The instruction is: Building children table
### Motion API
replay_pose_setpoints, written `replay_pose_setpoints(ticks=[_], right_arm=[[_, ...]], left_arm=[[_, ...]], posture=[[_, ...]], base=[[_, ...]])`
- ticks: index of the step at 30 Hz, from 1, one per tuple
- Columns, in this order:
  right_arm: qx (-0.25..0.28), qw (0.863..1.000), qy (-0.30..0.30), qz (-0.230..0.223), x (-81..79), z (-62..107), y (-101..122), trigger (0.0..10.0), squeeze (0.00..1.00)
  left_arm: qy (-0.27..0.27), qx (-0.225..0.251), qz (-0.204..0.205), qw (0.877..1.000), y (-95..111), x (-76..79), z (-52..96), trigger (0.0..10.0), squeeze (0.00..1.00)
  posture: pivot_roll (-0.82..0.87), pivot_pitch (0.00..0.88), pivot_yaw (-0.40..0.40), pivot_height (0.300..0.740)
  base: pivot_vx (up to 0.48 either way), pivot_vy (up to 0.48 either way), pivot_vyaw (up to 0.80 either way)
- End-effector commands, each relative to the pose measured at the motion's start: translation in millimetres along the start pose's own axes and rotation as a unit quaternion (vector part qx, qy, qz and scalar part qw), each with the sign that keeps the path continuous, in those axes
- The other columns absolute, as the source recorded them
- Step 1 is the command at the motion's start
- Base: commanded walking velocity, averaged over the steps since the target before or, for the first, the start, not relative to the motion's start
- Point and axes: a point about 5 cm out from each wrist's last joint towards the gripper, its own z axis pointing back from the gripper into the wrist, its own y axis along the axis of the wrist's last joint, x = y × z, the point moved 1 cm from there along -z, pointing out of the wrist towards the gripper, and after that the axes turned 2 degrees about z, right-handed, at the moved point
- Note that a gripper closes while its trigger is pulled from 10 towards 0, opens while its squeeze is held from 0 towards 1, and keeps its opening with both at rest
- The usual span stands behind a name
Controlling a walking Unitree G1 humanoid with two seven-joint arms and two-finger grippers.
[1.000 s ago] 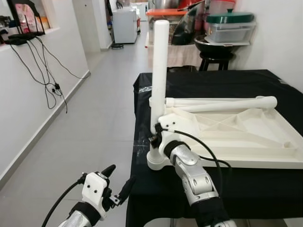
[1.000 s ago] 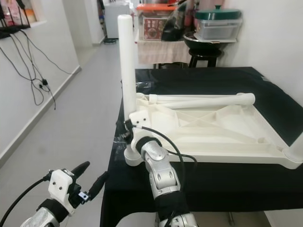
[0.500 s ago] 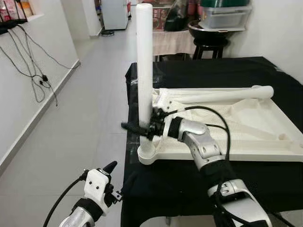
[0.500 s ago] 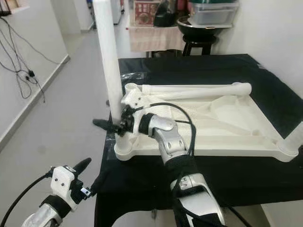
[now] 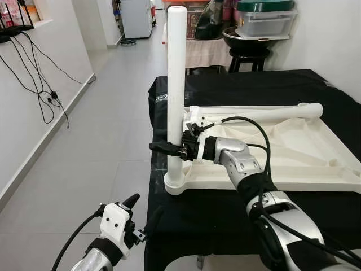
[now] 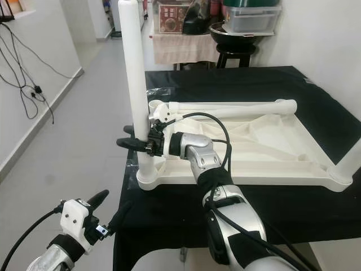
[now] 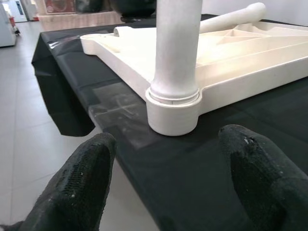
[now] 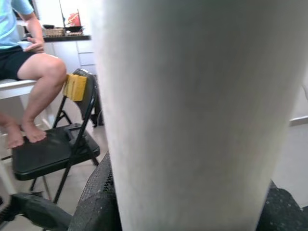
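The right hand [image 5: 169,149] has risen from the socket and now clamps the upright leg [image 5: 176,84] low down, suggesting seating, while the left hand [image 7: 163,178] hangs open beside the table's edge.

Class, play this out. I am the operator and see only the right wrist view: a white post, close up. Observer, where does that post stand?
Observer: The upright leg stands in the near-left corner socket of the upturned white tabletop.
Operator: Is my right claw on it?
Observer: Yes. The right claw grips it low down, just above the socket.
Operator: And the left claw?
Observer: The left claw is open, low beside the black table, facing that corner.
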Motion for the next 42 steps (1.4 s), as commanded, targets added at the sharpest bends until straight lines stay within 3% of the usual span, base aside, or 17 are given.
replay_pose_setpoints(ticks=[1,5,6,8,10,11,18,19,20,24,25,27,29,31,32,37,42], right_arm=[[-0.030,0.997,-0.058,-0.027,1.9,14.8,-26,0.0,0.00],[-0.067,0.985,-0.154,-0.050,3.7,28.2,-47,0.0,0.00],[-0.098,0.949,-0.295,-0.049,5.2,35.5,-60,0.0,0.00],[-0.098,0.949,-0.295,-0.049,5.2,35.5,-60,0.0,0.00],[-0.119,0.914,-0.383,-0.067,-43.1,35.6,-83,0.0,0.00],[-0.117,0.902,-0.411,-0.057,-46.2,38.4,-82,0.0,0.00],[-0.110,0.910,-0.399,-0.035,-36.4,27.2,-73,0.0,0.00],[-0.107,0.917,-0.382,-0.036,-38.7,20.2,-71,4.1,0.00],[-0.103,0.923,-0.368,-0.038,-40.8,14.3,-68,10.0,0.00],[-0.097,0.934,-0.343,-0.039,-43.6,6.3,-64,10.0,0.00],[-0.087,0.936,-0.337,-0.046,-44.4,4.3,-58,10.0,1.00],[-0.034,0.964,-0.260,-0.050,-38.0,-8.1,-38,10.0,1.00],[-0.034,0.964,-0.260,-0.050,-38.0,-8.1,-38,10.0,1.00],[-0.008,0.978,-0.204,-0.047,-33.2,-12.2,-27,10.0,0.83],[0.005,0.989,-0.147,-0.035,-27.8,-13.7,-18,10.0,0.00],[-0.032,0.999,0.015,-0.005,-18.0,-7.8,-11,10.0,0.00],[-0.060,0.996,0.059,-0.009,-17.0,-5.5,-13,10.0,0.00]], left_arm=[[0.001,-0.010,0.002,1.000,-3,1.2,2.4,10.0,0.00],[0.001,-0.010,0.002,1.000,-3,2.0,4.7,10.0,0.00],[0.001,-0.010,0.002,1.000,-3,1.8,5.8,10.0,0.00],[0.001,-0.010,0.002,1.000,-3,1.8,5.8,10.0,0.00],[0.002,-0.011,0.002,1.000,-3,-0.5,6.9,10.0,0.00],[-0.001,-0.013,0.002,1.000,-3,-0.7,6.4,10.0,0.00],[-0.008,-0.016,0.003,1.000,-5,0.6,4.9,10.0,0.00],[-0.003,-0.014,0.000,1.000,-5,0.5,4.3,10.0,0.00],[0.001,-0.012,-0.002,1.000,-5,0.3,3.8,10.0,0.00],[0.005,-0.010,-0.003,1.000,-4,0.0,3.2,10.0,0.00],[0.005,-0.010,-0.003,1.000,-4,-0.2,2.7,10.0,0.00],[0.004,-0.009,-0.001,1.000,-4,-0.8,1.2,10.0,0.00],[0.004,-0.009,-0.001,1.000,-4,-0.8,1.2,10.0,0.00],[0.004,-0.009,0.000,1.000,-4,-0.8,0.1,10.0,0.00],[0.003,-0.008,0.000,1.000,-4,-0.8,-0.8,10.0,0.00],[0.004,-0.006,0.000,1.000,-3,-0.8,-2.3,10.0,0.00],[0.005,-0.006,-0.001,1.000,-3,-0.7,-2.3,10.0,0.00]], posture=[[0.02,0.000,0.009,0.740],[0.02,0.000,-0.005,0.740],[0.02,0.000,-0.008,0.740],[0.02,0.000,-0.008,0.740],[0.01,0.000,0.008,0.740],[0.00,0.000,0.024,0.740],[0.02,0.000,0.001,0.740],[0.02,0.000,-0.008,0.740],[0.02,0.000,-0.010,0.740],[0.02,0.000,-0.010,0.740],[0.02,0.000,-0.004,0.740],[0.01,0.000,0.002,0.740],[0.01,0.000,0.002,0.740],[0.01,0.000,0.001,0.740],[0.01,0.000,0.000,0.740],[0.02,0.000,0.002,0.740],[0.03,0.000,0.008,0.740]], base=[[0.000,0.000,0.00],[0.000,0.000,0.00],[0.000,0.000,0.00],[0.000,0.000,0.00],[0.000,0.000,0.00],[0.000,0.000,0.00],[0.000,0.000,0.00],[0.000,0.000,0.00],[0.000,0.000,0.00],[0.000,0.000,0.00],[0.000,0.000,0.00],[0.000,0.000,0.00],[0.000,0.000,0.00],[0.000,0.000,0.00],[0.000,0.000,0.00],[0.000,0.000,0.00],[0.000,0.000,0.00]])
